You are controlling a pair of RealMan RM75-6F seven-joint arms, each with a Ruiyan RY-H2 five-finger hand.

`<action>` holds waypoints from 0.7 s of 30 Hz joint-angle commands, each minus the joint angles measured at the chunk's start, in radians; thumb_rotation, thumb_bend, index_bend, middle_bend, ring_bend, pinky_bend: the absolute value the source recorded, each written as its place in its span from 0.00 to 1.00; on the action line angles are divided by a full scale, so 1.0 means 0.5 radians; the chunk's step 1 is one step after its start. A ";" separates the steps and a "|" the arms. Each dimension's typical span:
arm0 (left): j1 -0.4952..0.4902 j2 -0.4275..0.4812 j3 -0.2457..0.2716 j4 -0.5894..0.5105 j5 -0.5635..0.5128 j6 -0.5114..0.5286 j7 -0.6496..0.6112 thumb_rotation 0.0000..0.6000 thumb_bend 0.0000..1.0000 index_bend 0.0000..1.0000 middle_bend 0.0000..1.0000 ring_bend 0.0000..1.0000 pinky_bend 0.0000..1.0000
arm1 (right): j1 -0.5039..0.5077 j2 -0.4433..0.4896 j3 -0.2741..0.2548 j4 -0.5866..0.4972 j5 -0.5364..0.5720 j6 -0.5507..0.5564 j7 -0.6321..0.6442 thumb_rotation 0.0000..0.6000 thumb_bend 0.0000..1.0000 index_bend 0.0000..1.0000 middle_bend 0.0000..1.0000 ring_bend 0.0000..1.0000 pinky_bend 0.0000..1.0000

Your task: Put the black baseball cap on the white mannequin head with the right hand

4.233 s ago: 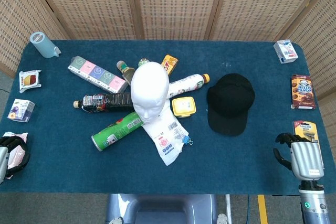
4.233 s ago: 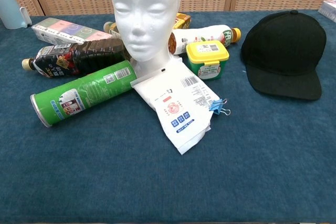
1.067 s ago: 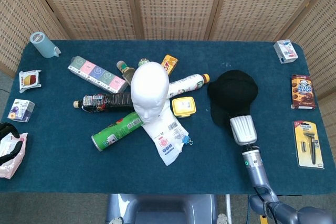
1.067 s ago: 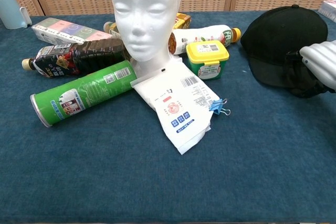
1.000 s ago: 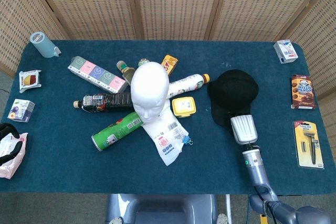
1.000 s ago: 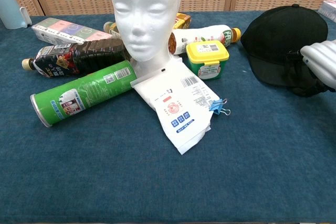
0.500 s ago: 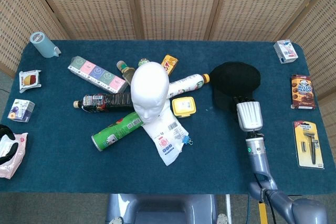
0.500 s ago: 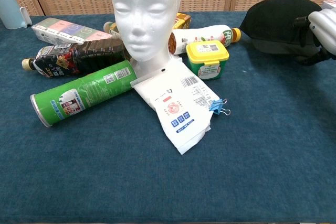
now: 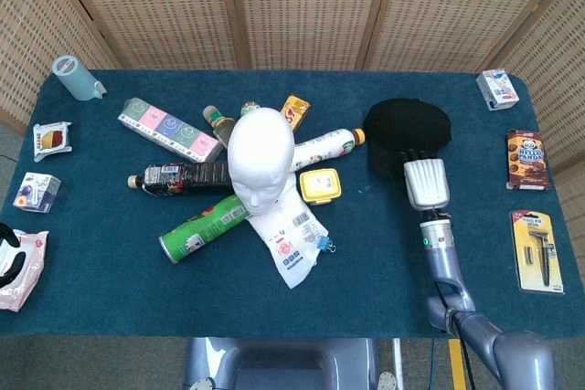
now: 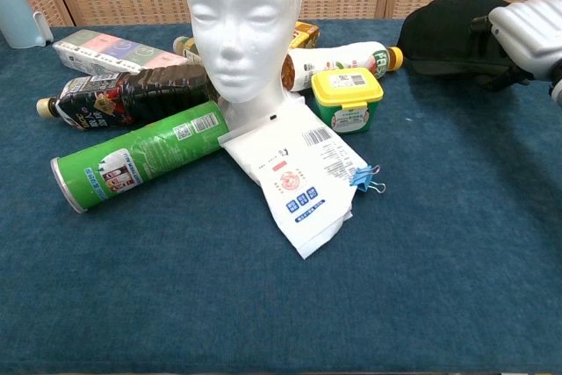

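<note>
Got my right hand (image 9: 427, 184) pinching the brim of the black baseball cap (image 9: 407, 131), lifted off the table, well right of the white mannequin head (image 9: 260, 157). It's light and floppy, so the brim's the stiff bit to hold. Left hand (image 9: 7, 258) is barely visible, can't tell its fingers.

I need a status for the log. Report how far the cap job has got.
Done: the right hand grips the black baseball cap, which the chest view shows raised off the table. In hand: carrying it. Left: moving it over to the white mannequin head, still bare, and seating it.
</note>
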 commanded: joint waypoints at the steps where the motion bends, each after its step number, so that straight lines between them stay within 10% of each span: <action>1: 0.009 0.004 0.002 0.002 -0.005 0.007 -0.008 1.00 0.32 0.53 0.44 0.36 0.35 | 0.075 -0.059 0.013 0.111 0.029 -0.081 -0.011 1.00 0.38 0.41 0.42 0.48 0.61; 21: 0.052 -0.009 0.010 0.043 -0.009 0.037 -0.060 1.00 0.32 0.53 0.44 0.36 0.35 | 0.204 -0.179 0.057 0.389 0.090 -0.001 0.285 1.00 0.39 0.65 0.68 0.77 0.92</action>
